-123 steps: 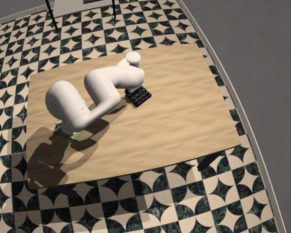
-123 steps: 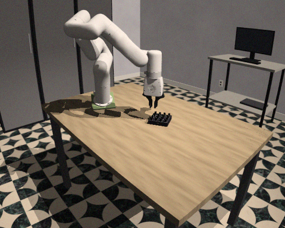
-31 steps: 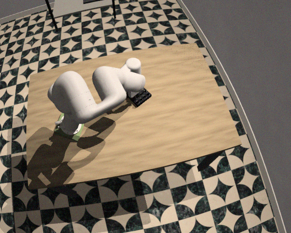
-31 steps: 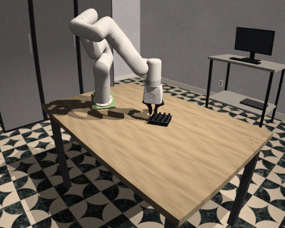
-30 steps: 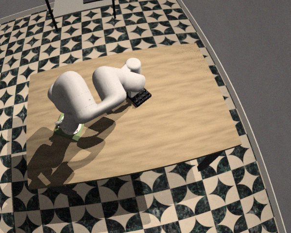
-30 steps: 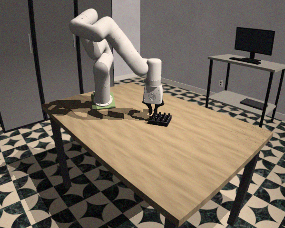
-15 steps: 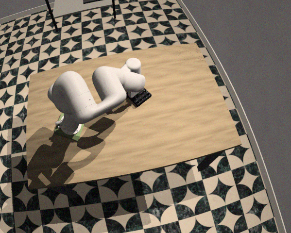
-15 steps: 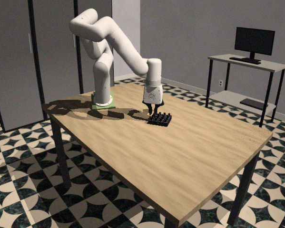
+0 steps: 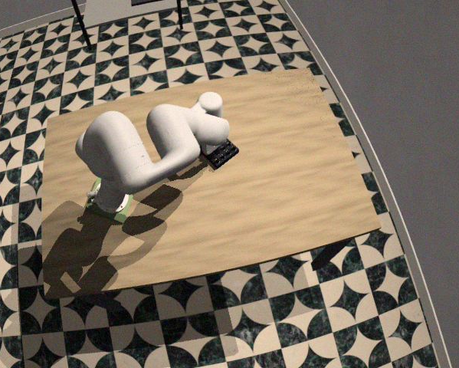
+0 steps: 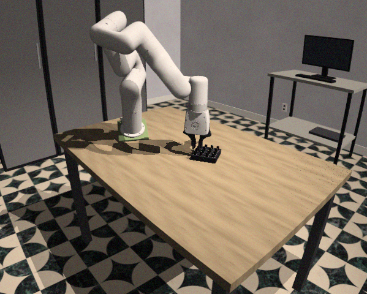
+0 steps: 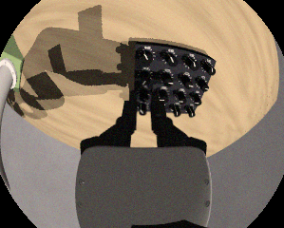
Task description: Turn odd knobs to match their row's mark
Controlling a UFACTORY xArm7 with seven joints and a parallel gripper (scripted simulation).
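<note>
The black knob box [image 9: 216, 164] [image 10: 205, 158] [image 11: 154, 66] stands flat on the table, with four rows of black knobs. My gripper [image 10: 196, 147] [image 11: 143, 99] points down at one corner of the box, its fingers partly open. In the wrist view the gap between the fingers shows a corner knob [image 11: 142, 108] and the knob beyond it [image 11: 143, 94]; no finger contact is visible. The right finger hides another knob of the nearest row. White lines show on several knobs, such as one in the far row [image 11: 146, 55]. Printed names and the socket cannot be made out. The arm hides the gripper in the top view.
The wooden table [image 9: 260, 198] [image 10: 208, 196] carries the box and the arm's green base plate [image 9: 120, 218] [image 10: 132, 138] [image 11: 15, 59]. The arm's shadow falls across the table beside the box. A separate desk with a monitor [image 10: 327, 52] stands beyond the table.
</note>
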